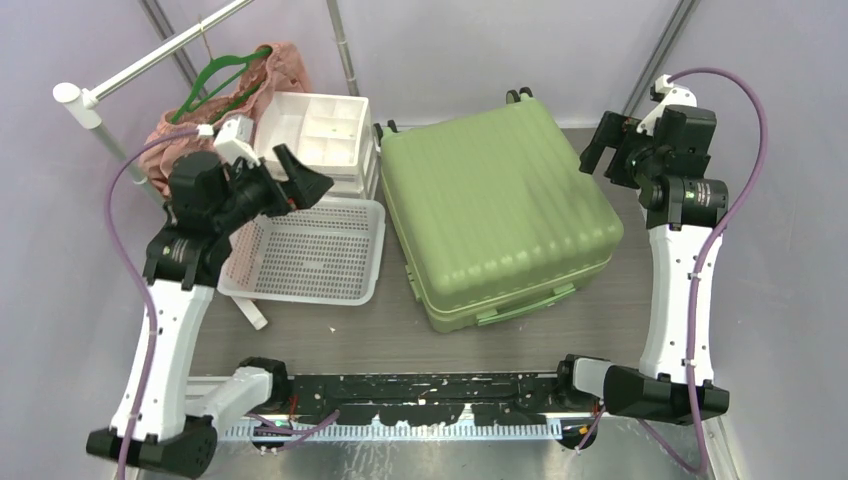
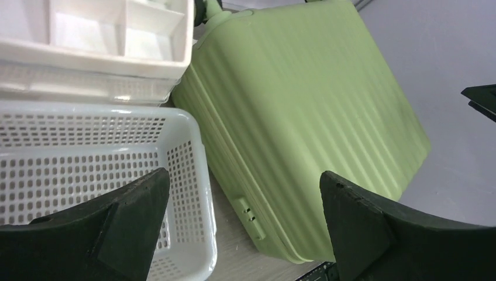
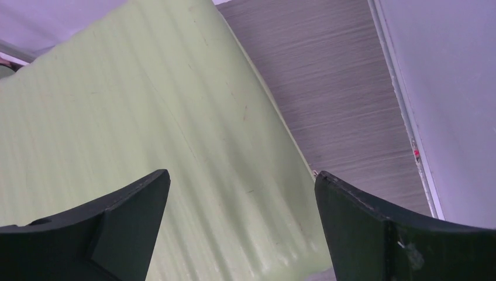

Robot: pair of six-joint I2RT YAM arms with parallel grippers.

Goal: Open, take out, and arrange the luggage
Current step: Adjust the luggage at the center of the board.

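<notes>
The luggage, a light-green ribbed hard-shell suitcase, lies flat and closed on the table, its small wheels at the far edge. My left gripper hovers open over the basket to its left, pointing at the suitcase. In the left wrist view the luggage fills the middle beyond my open left gripper, with a small latch on its near side. My right gripper hangs open above the middle of the suitcase's right edge. The right wrist view has the luggage lid below my right gripper, which holds nothing.
A white perforated basket sits left of the suitcase, almost touching it. Behind it stands a white drawer unit. A clothes rail carries a green hanger and pink cloth. Bare table lies right of the suitcase.
</notes>
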